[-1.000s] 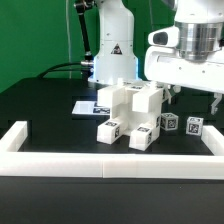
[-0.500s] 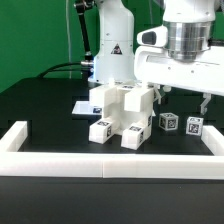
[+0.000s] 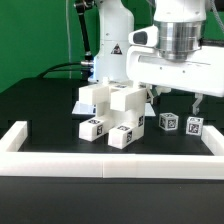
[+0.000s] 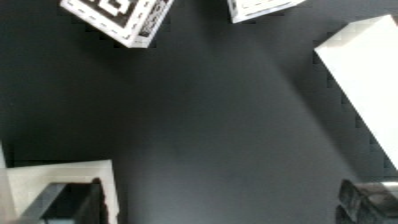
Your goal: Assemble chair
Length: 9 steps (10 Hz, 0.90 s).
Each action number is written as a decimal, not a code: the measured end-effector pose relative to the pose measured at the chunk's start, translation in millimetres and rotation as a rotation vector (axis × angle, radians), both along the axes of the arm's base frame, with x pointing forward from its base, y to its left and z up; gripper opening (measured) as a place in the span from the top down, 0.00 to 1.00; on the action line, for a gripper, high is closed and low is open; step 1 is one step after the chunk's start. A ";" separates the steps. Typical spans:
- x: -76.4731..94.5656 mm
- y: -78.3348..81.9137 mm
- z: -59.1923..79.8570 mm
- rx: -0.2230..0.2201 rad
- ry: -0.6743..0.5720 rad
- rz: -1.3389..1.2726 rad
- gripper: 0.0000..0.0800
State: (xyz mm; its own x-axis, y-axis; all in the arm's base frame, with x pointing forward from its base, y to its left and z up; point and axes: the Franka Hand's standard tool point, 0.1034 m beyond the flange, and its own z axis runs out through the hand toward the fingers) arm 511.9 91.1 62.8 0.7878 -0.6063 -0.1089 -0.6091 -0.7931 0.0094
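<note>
Black table, white chair pieces, border rail

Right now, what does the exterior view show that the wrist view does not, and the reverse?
Only the exterior view shows the grouped chair parts, the white border rail in front and the green wall behind. Only the wrist view shows bare table between the fingers of the tool: the tool is open and holds nothing. Both show the black table, the tool and white tagged parts; which parts the wrist view sees, I cannot tell.
</note>
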 end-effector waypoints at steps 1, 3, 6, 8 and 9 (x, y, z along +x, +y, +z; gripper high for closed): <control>3.6 14.5 5.4 0.004 -0.006 0.002 0.19; 7.8 45.1 19.8 0.014 -0.049 0.042 0.19; 6.3 50.8 18.2 0.012 -0.071 0.055 0.19; 5.5 51.8 16.9 0.011 -0.069 0.057 0.19; 1.6 58.4 12.6 -0.005 -0.087 0.085 0.19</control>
